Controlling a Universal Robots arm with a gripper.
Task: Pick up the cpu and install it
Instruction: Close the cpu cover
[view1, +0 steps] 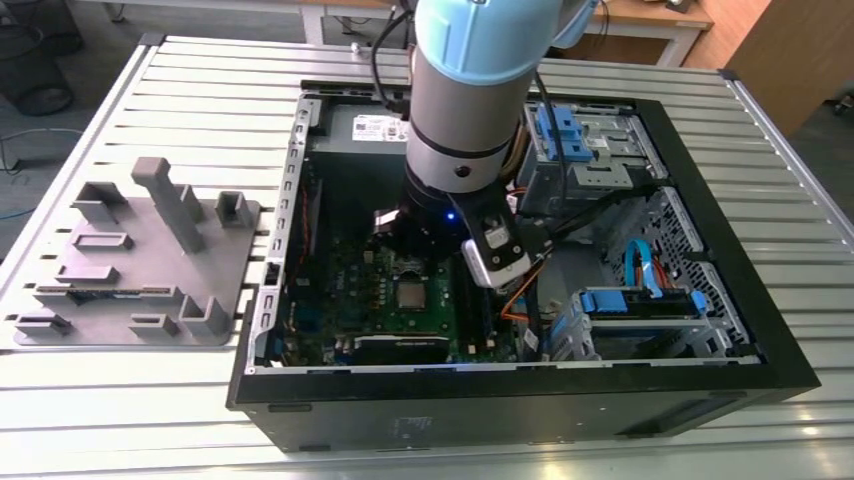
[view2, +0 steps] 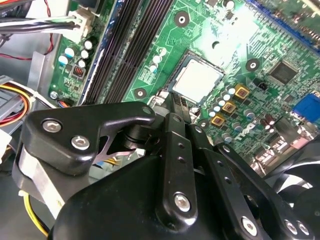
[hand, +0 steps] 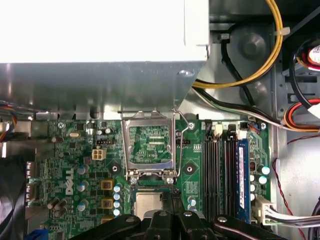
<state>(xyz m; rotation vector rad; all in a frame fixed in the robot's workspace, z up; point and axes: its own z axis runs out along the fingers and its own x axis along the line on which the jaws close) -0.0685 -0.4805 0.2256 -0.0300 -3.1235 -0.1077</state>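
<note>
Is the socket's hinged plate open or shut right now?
Open: in the first wrist view the hinged plate lies folded back, leaving the cpu uncovered.

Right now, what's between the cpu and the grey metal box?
The hinged socket plate, swung open, with green board showing through its window. In the first wrist view it lies between the cpu and the grey metal box.

Tight quarters: the gripper (hand: 170, 196), its fingers drawn together, sits just over the cpu (hand: 148, 205). The raised socket plate (hand: 149, 142) stands right beyond it, with memory slots (hand: 220, 170) close alongside. Cables (hand: 250, 75) curl past the power supply (hand: 100, 75). The open way is straight up through the case (view1: 467, 420).
</note>
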